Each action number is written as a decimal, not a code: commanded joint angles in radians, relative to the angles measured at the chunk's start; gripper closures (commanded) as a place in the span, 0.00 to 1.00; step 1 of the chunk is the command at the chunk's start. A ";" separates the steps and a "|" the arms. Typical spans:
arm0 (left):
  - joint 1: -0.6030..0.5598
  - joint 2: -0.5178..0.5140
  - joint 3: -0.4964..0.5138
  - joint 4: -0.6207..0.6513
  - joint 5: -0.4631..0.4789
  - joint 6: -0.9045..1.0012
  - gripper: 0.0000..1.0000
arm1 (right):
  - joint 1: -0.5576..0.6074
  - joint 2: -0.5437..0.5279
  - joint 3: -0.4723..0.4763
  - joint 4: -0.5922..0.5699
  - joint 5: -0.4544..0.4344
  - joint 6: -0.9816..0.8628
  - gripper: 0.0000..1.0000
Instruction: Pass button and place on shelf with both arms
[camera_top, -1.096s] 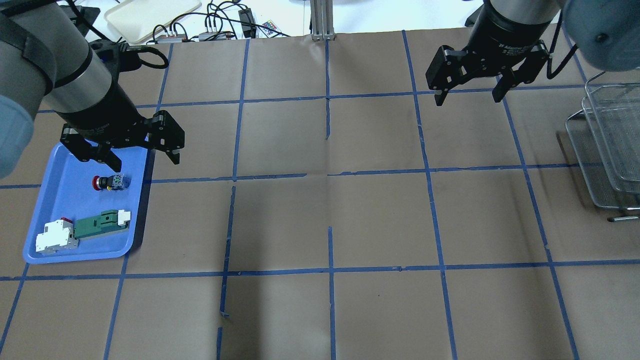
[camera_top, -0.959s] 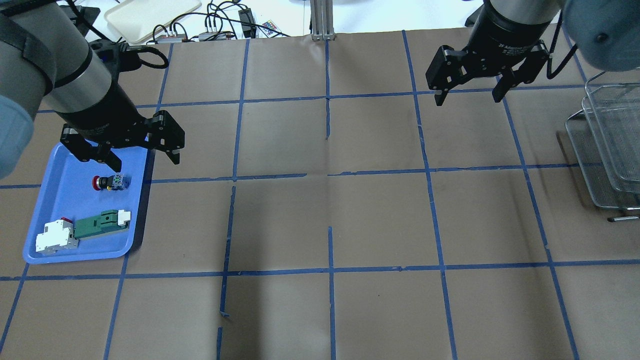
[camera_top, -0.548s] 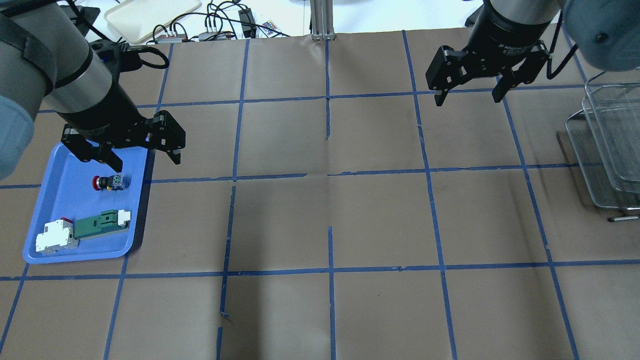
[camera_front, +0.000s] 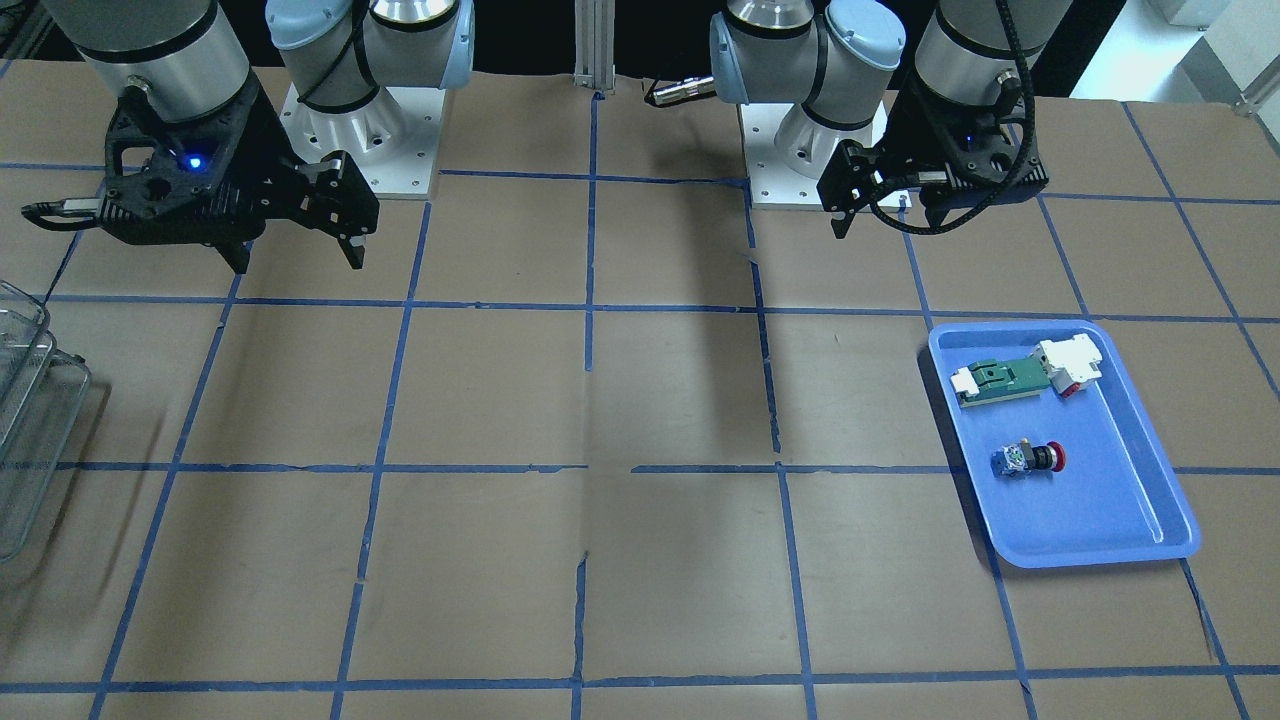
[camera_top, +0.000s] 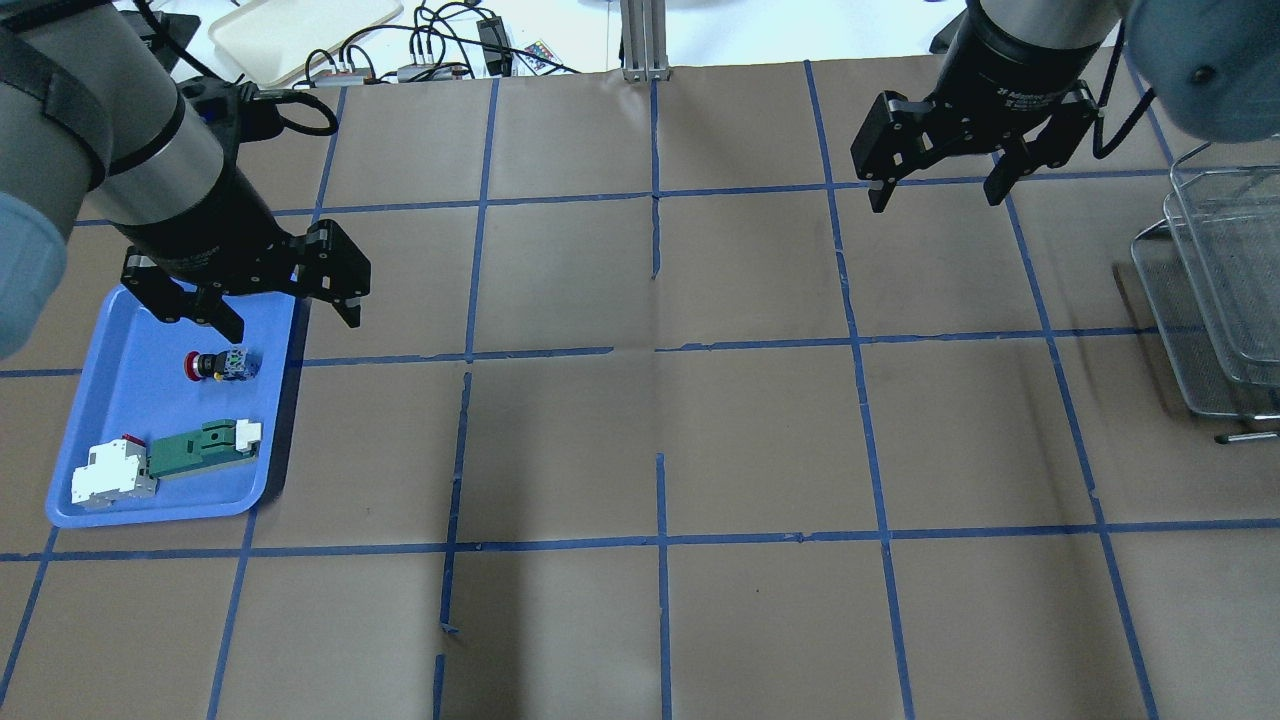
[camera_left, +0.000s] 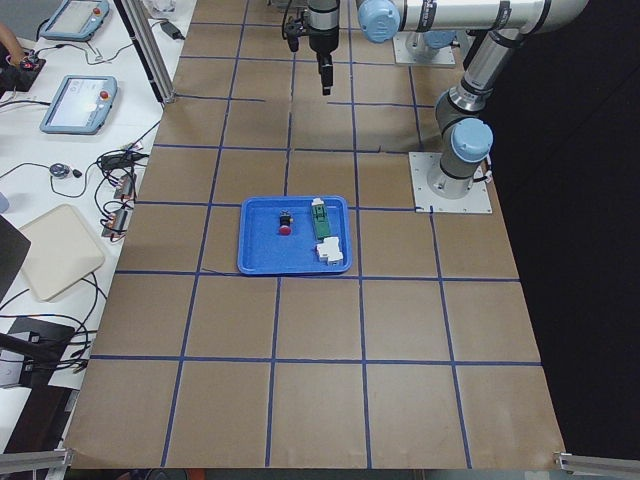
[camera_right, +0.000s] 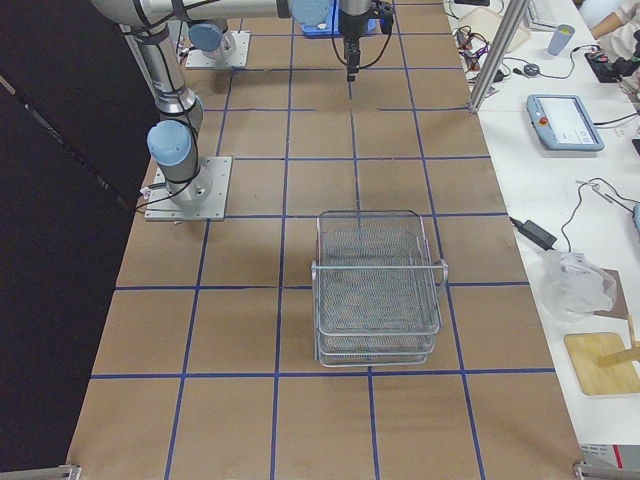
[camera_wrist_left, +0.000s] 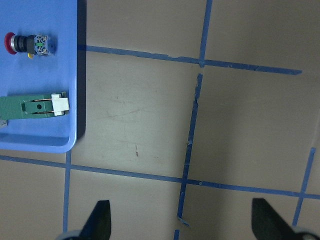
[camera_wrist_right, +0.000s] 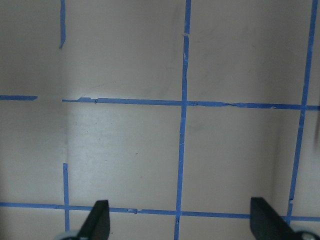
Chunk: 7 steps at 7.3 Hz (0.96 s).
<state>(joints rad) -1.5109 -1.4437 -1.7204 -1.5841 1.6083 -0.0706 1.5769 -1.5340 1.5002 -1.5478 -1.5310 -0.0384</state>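
The button lies on its side in the blue tray, red cap pointing away from the table's middle. It also shows in the front view and at the top left of the left wrist view. My left gripper is open and empty, held high over the bare table to the right of the tray. My right gripper is open and empty, high over the table, right of the middle. The wire-mesh shelf stands at the right edge, apart from both grippers.
A green-and-white flat part and a white block with a red tip lie in the tray nearer the robot than the button. Cables and a cream tray lie beyond the table's far edge. Blue tape lines grid the brown table.
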 joint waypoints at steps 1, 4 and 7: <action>0.000 -0.003 -0.001 0.000 -0.002 0.002 0.00 | 0.000 0.000 0.002 0.000 0.000 0.000 0.00; 0.000 -0.007 -0.004 0.001 0.008 0.000 0.00 | 0.000 0.000 0.002 -0.002 0.002 0.000 0.00; 0.001 -0.014 -0.002 0.012 0.010 0.000 0.00 | 0.000 0.000 0.002 -0.002 0.002 0.000 0.00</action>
<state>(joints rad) -1.5101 -1.4552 -1.7232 -1.5755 1.6180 -0.0705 1.5769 -1.5340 1.5018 -1.5493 -1.5295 -0.0383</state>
